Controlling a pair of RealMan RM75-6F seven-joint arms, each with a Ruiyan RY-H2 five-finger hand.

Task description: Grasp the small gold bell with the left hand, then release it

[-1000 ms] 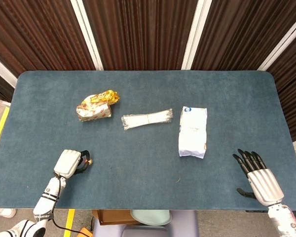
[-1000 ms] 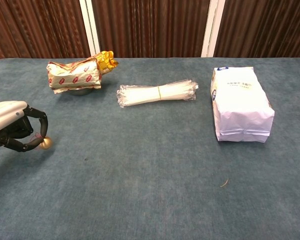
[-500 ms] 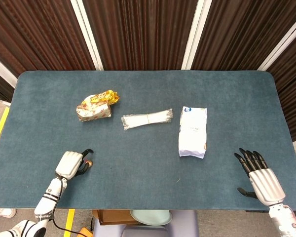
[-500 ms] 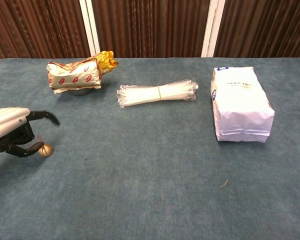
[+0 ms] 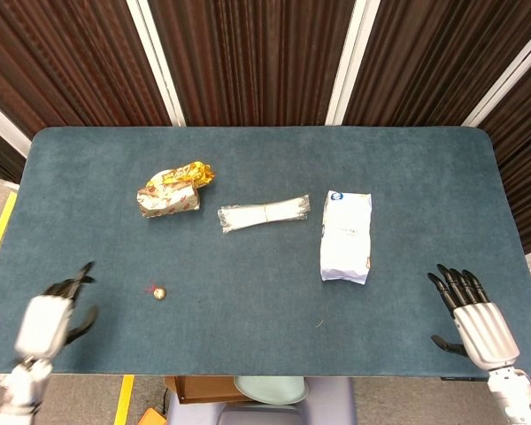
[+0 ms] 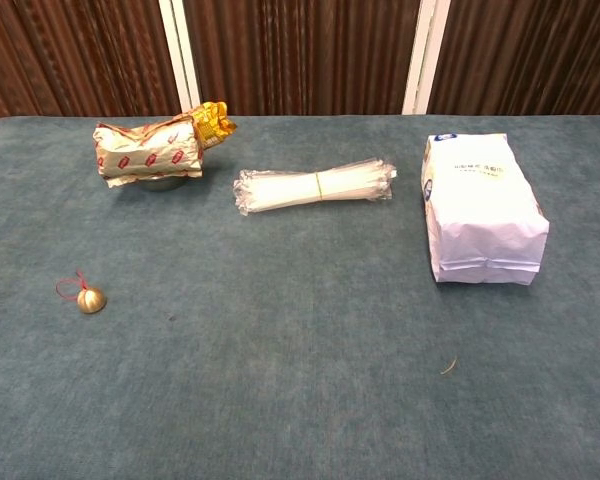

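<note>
Bell (image 5: pixel 159 293), small and gold, is lying alone on the blue table (image 5: pixel 265 354) toward its near left part, with a thin red loop (image 6: pixel 71 287) trailing from it on the cloth; nothing is touching it, and open carpeted surface is stretching around it on every side. Left robot hand (image 5: pixel 46 323) is hovering well apart from the bell, out by the table's near left corner, blurred, its dark fingers spread and holding nothing; it is showing only in the head view. Farther back from the bell, a crumpled red-and-yellow snack wrapper (image 5: pixel 169 196) is sitting; just to its right a clear packet of white sticks (image 5: pixel 264 213) is lying lengthwise, and beyond that a white paper bag (image 5: pixel 346 235) is lying flat. A wide bare strip of table is running along the near edge between the bell and the right side. Right robot hand (image 5: pixel 472 319) is hovering at the near right edge, fingers spread, empty, well clear of the white paper bag.
</note>
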